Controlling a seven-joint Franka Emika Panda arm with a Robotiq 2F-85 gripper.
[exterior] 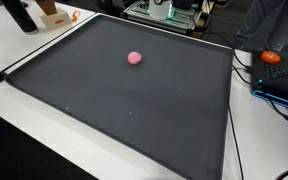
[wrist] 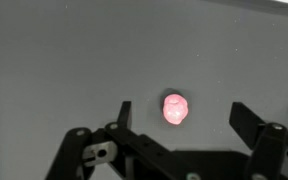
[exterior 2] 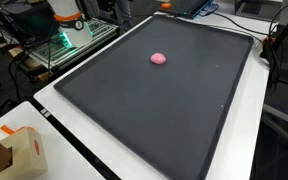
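Hovering above the pink ball (wrist: 174, 108), fingers (wrist: 242, 118) (spread wide).

Small pink lumpy ball (wrist: 175, 109), soft-looking, its wrinkled skin faintly shiny. Jaws of hard, matt black plastic or metal. Large dark grey mat (exterior: 134, 100), matt and finely grained, lying on a smooth white counter (exterior: 44, 45).
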